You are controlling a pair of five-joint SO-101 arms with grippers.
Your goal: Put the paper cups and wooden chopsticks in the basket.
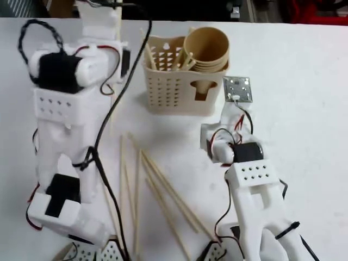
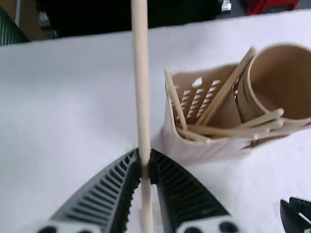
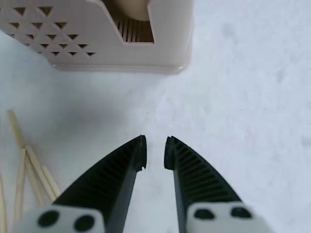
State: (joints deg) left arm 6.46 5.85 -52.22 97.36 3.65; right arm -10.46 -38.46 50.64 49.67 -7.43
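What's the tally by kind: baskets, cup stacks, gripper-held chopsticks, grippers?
Basket: 1
Stack of paper cups: 1
Chopstick held in the left gripper: 1
Grippers, the left one plus the right gripper: 2
Total: 5
Loose chopsticks overlap too much to count.

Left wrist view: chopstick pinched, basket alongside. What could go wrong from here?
1. The left gripper pinches the chopstick at its tips only; it may pivot or slip.
2. The basket is crowded with paper cups and leaning sticks, so the new one could catch and bounce out.
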